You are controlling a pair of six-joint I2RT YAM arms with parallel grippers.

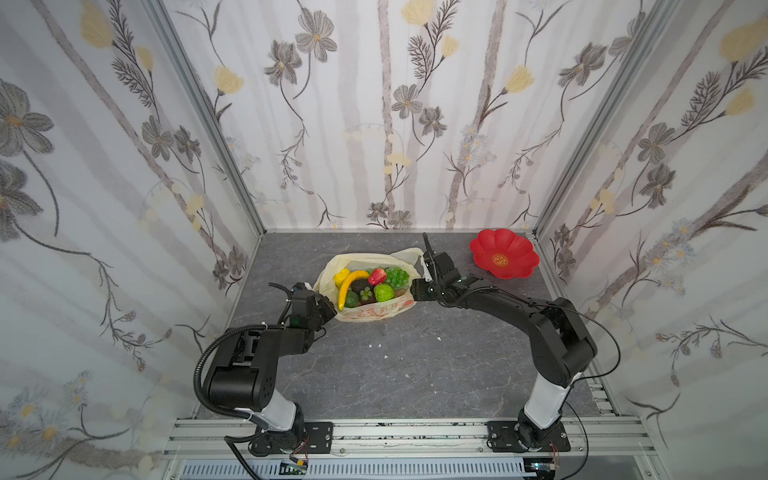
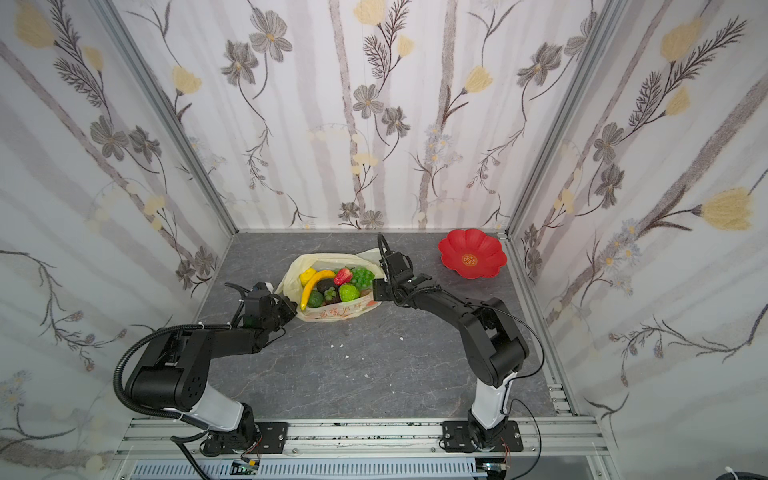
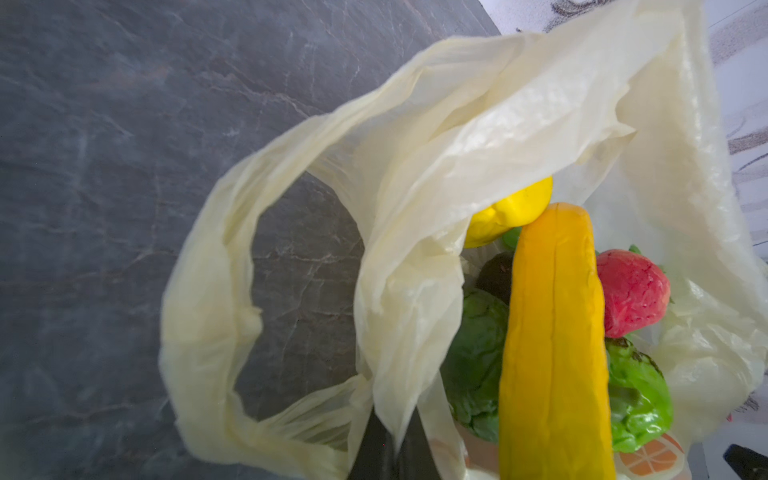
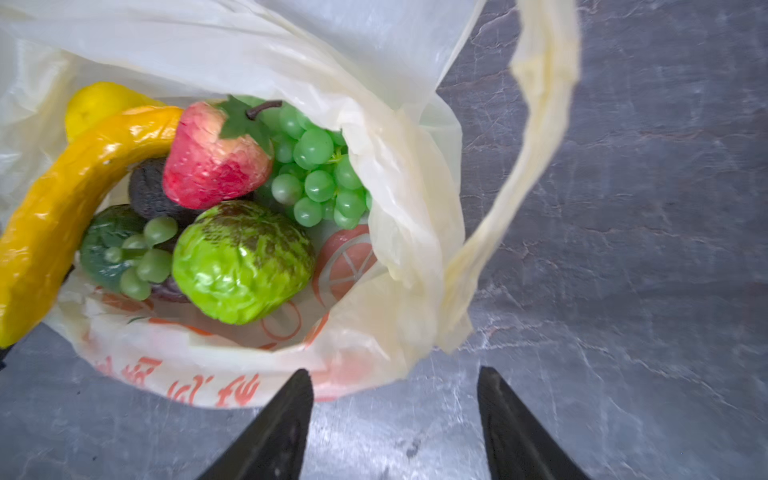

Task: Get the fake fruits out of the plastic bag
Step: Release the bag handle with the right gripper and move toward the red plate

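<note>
The plastic bag lies open mid-table with the fake fruits inside: banana, strawberry, grape bunch, bumpy green custard apple, yellow orange, dark mangosteen and green avocado. At the bag's left side my left gripper is shut on a pinched fold of the rim beside a loop handle. My right gripper hangs open just off the bag's right edge. Nothing is between its fingers, and the other handle hangs loose ahead of them.
A red flower-shaped plate sits at the back right corner of the grey stone-patterned table. Small white flecks lie in front of the bag. Floral walls close in the back and both sides.
</note>
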